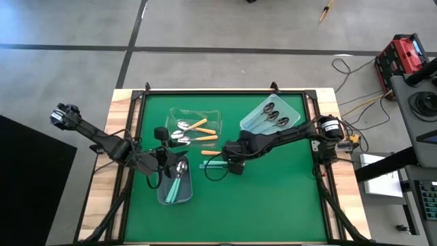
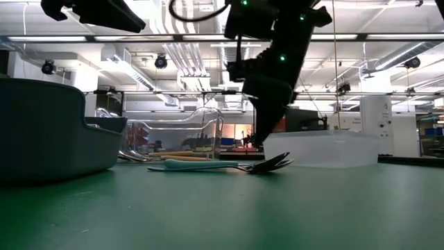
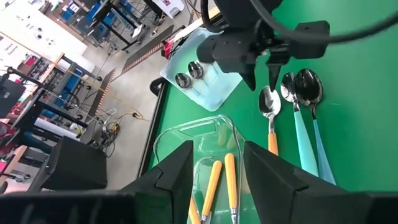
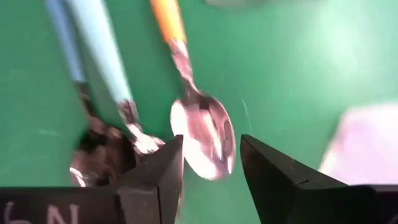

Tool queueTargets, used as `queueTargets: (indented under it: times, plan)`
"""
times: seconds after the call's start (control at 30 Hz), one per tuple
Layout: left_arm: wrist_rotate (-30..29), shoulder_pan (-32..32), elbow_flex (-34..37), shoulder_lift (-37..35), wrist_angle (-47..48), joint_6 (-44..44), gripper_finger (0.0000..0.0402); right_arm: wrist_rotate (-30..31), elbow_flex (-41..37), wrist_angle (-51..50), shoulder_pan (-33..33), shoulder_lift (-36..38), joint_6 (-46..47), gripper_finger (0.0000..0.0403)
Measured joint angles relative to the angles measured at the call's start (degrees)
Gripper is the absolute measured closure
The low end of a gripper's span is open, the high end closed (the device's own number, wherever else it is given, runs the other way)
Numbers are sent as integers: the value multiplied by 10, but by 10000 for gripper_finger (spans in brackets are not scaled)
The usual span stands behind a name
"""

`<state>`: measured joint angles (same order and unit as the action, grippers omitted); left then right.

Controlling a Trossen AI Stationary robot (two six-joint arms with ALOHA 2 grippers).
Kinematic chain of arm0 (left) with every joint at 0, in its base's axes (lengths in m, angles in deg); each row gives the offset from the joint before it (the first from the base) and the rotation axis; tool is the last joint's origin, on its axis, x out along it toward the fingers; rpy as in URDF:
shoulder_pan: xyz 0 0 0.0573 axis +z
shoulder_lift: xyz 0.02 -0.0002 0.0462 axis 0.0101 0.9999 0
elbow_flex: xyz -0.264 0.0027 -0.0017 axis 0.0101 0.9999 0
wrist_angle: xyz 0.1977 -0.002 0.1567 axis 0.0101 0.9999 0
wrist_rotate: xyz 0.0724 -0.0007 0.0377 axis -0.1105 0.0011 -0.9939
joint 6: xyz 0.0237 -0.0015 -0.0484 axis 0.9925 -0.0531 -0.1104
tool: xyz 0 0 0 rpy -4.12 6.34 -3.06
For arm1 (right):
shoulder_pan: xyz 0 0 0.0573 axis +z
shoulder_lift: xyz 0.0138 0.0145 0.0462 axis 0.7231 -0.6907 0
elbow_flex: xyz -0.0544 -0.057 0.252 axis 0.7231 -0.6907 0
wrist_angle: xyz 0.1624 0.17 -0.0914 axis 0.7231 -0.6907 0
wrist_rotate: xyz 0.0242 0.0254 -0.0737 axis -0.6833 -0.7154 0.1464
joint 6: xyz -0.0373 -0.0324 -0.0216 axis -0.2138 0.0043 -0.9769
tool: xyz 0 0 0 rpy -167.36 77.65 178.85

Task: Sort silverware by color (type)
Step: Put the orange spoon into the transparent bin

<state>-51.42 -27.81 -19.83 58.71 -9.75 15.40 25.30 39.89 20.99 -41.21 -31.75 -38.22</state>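
Observation:
Three loose spoons lie side by side on the green table (image 1: 273,198): an orange-handled spoon (image 3: 272,127), a teal-handled spoon (image 3: 300,134) and a blue-handled spoon (image 3: 316,124). My right gripper (image 4: 211,168) hangs open just above their bowls, fingers pointing down on either side of the orange spoon's bowl (image 4: 204,134) and, in the low view, clear of it (image 2: 259,141). My left gripper (image 3: 217,171) stands open and holds nothing, above the grey bin (image 1: 164,195), which has teal spoons (image 1: 174,184) in it.
A clear bin (image 1: 171,111) at the table's far middle holds orange spoons (image 1: 198,125). A second clear bin (image 1: 297,102) at the far right holds blue-handled spoons (image 1: 272,115). Bare green table lies toward the near edge and near right.

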Motion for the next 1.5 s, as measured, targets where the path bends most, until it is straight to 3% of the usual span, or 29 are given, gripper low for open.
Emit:
queueTargets:
  times: [0.13,0.33,1.1,1.3,1.5]
  plan:
    - [0,0,0,0,0,0,278,-43,0,62,-9,0,-81,245]
    - [0,0,0,0,1,6,278,-86,-21,192,-30,-13,-133,249]
    - [0,0,0,0,2,13,278,-81,-141,371,-51,-27,-143,273]
    - [0,0,0,1,-3,15,278,-89,-163,394,-54,-25,-132,301]
    - [0,0,0,1,-4,15,278,-91,-164,389,-54,-25,-133,356]
